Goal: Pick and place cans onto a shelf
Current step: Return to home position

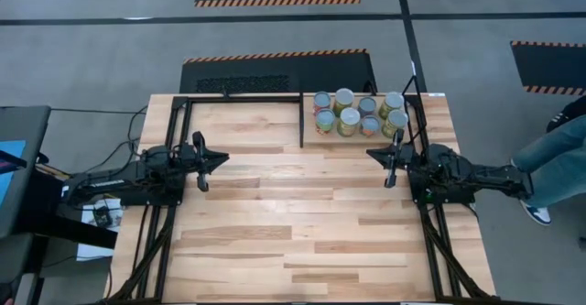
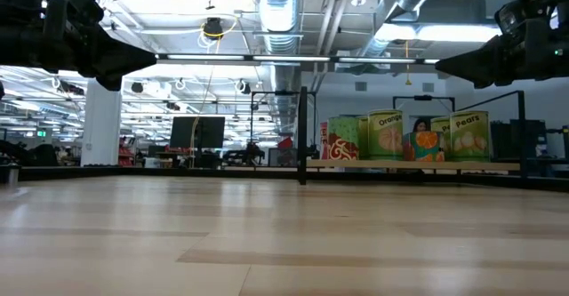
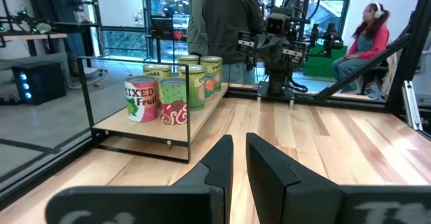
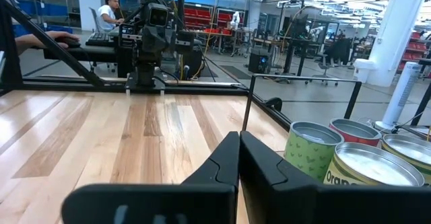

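Observation:
Several cans (image 1: 357, 113) with silver tops stand upright in a tight group on the light plywood shelf (image 1: 309, 133) at the table's far edge, right of the middle. They also show in the low view (image 2: 400, 136), the left wrist view (image 3: 175, 89) and the right wrist view (image 4: 350, 160). My left gripper (image 1: 223, 158) hovers over the table's left side, all but shut and empty, well left of the cans. My right gripper (image 1: 370, 152) hovers just near of the cans, shut and empty.
A black frame (image 1: 238, 97) outlines an open bay left of the shelf panel. A post (image 1: 301, 122) stands at the shelf's left end. A person (image 1: 558, 158) is beyond the table's right edge. Others stand and sit beyond the table (image 3: 222, 15). Bare planked tabletop (image 1: 293, 213) lies between the arms.

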